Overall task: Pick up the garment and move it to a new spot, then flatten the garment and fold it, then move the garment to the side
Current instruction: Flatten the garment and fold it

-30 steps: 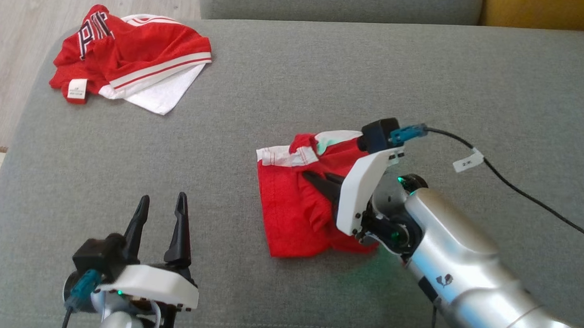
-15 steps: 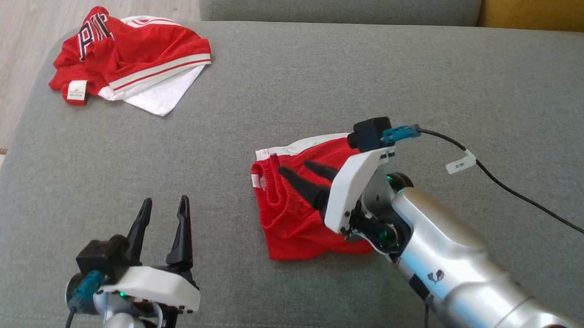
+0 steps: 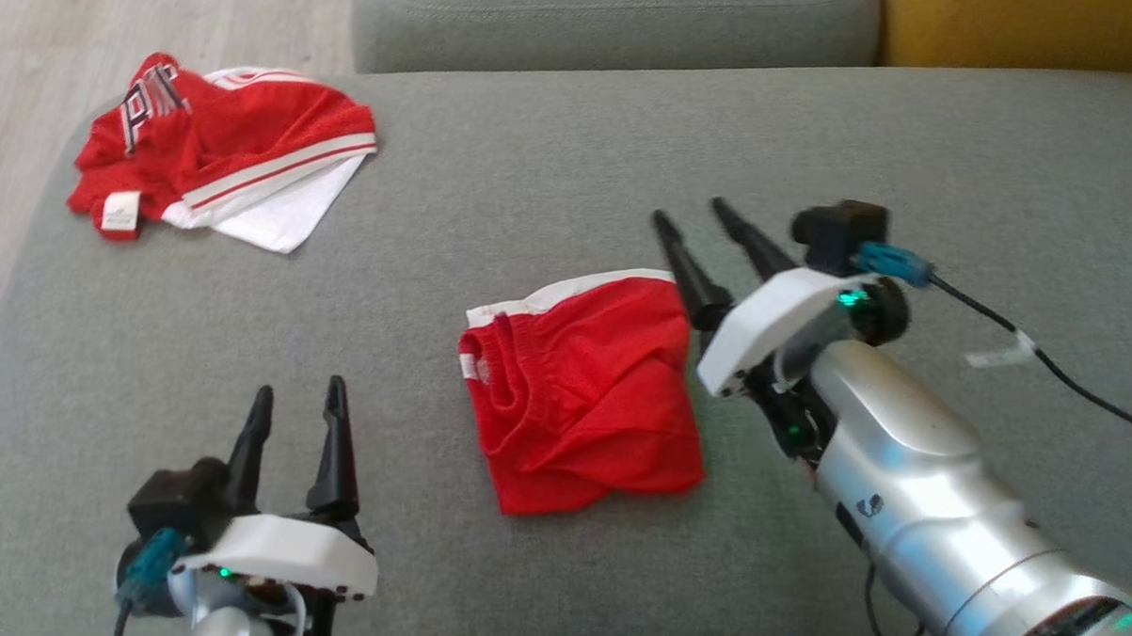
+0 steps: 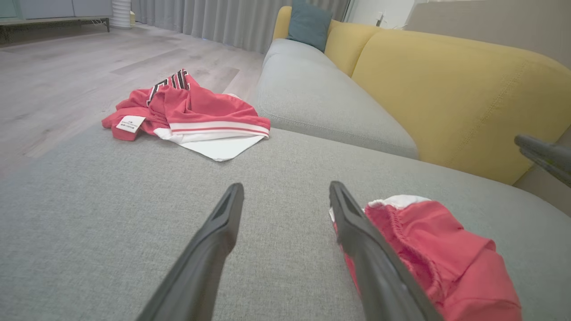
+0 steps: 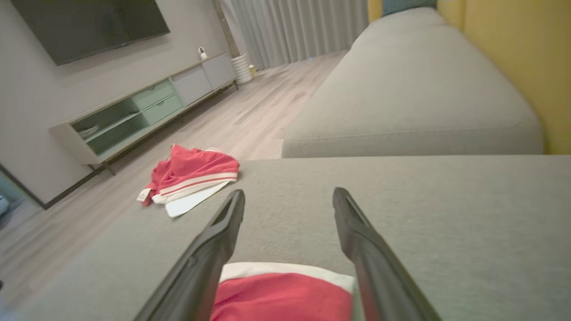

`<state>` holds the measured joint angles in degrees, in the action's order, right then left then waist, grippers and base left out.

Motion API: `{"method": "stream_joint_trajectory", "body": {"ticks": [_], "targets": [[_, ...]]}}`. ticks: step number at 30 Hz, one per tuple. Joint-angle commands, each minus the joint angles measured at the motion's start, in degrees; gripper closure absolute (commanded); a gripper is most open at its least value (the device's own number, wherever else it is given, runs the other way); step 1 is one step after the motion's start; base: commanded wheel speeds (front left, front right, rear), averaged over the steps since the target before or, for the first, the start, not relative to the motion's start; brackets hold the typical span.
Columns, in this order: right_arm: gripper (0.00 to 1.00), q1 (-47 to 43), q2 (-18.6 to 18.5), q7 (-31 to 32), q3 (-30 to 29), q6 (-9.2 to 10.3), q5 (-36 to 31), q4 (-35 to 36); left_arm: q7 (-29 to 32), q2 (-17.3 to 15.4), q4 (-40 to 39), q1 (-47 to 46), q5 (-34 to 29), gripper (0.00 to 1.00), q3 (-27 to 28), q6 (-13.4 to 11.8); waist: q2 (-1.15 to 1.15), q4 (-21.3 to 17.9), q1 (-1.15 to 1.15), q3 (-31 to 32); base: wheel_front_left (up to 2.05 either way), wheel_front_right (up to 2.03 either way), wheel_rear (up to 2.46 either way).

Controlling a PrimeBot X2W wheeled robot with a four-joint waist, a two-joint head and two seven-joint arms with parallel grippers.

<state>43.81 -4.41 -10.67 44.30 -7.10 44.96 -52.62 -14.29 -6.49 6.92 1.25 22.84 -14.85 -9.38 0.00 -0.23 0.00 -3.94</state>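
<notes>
On the sofa (image 3: 553, 148), the right end effector (image 3: 688, 209) has released the folded shorts (image 3: 582, 394) and lifted away, jaws wide and empty; the crumpled jersey (image 3: 224, 146), far left, waits untouched.

Head view above sofa (image 3: 553, 148), facing down; wrist views low, near; share jersey (image 3: 242, 147).

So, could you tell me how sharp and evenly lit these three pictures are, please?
Head view: even light, no glare, slightly smeared; the cable tag is blurred and the print on the garment barely legible. Left wrist view: sharpest, though fingers of the left gripper soften toward the bottom edge. Right wrist view: room tilted, the right gripper hazy near the lens.
</notes>
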Motion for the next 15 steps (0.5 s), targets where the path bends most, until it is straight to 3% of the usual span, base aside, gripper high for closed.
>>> {"method": "stream_joint_trajectory", "body": {"ticks": [1, 6, 11, 15], "targets": [[0.0, -0.5, 0.6, -2.3, -1.4, -0.39, -1.7, 0.4, -0.7, 0.1, -2.5, -1.1, -0.6, 0.0, 2.8, -0.4, 0.0, -0.7, 0.0, 0.2, 0.0, 0.0, 0.0], [0.0, -2.5, 0.5, -4.2, -7.5, -0.39, -6.4, 0.8, -0.7, 0.6, -3.8, -0.5, -1.8, 0.0, 4.5, -0.5, 0.0, -1.9, 0.0, 0.3, 0.0, 0.0, 0.0], [0.0, -11.2, 0.2, -4.3, -21.9, -0.39, -17.1, 12.1, -0.7, 1.3, -4.4, 0.3, -3.3, 0.0, 6.1, -0.2, 0.0, -2.8, 0.0, 0.7, 0.0, 0.0, 0.0], [0.0, -20.9, 1.0, -4.3, -30.2, -0.39, -24.6, 22.0, -0.7, 2.0, -4.3, 1.1, -4.1, 0.0, 6.8, 0.4, 0.0, -3.0, 0.0, 1.2, 0.0, 0.0, 0.0]]}}
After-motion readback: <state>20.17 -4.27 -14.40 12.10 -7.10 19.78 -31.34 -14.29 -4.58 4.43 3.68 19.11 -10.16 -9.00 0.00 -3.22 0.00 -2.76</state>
